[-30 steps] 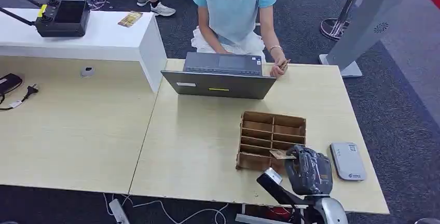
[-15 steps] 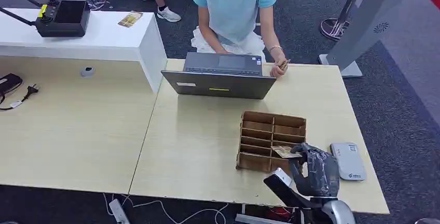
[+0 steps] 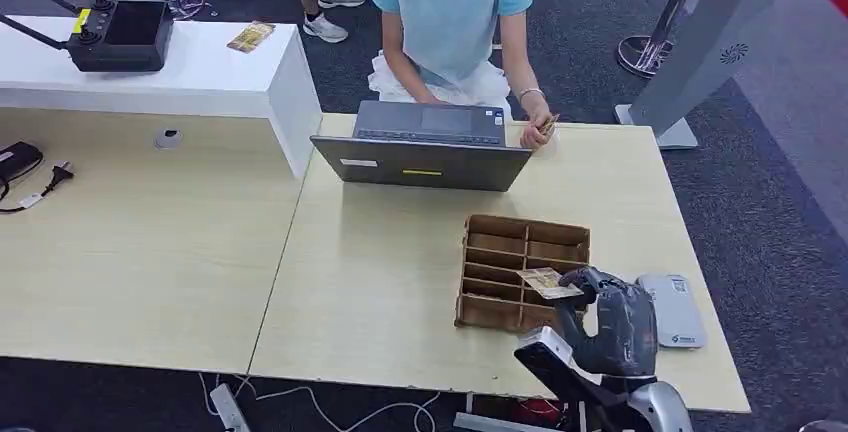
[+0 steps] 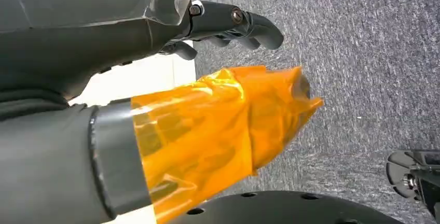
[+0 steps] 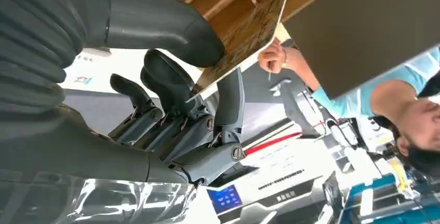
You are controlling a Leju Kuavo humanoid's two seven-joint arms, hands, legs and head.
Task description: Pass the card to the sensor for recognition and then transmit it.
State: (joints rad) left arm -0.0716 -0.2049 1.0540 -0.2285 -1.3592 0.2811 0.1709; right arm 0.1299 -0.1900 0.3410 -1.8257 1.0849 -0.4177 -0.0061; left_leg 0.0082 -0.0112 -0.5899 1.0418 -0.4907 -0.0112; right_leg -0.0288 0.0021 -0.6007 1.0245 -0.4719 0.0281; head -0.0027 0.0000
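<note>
Right hand (image 3: 612, 317) pinches card (image 3: 548, 283) over wooden organizer (image 3: 520, 242) on light wood table (image 3: 380, 282), grey carpet around; left hand (image 4: 155, 63) loosely curled, holds nothing.

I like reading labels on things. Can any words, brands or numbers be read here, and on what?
None can be read.
Card in the right robot hand: brownish print, blurred.
White reader beside the tray: a small blue logo, too small.
Laptop: white sticker and yellow strip, illegible.
Grey pillar: a round dotted emblem, no letters.
Machine in the right wrist view: a line of print and a blue screen, too blurred.
</note>
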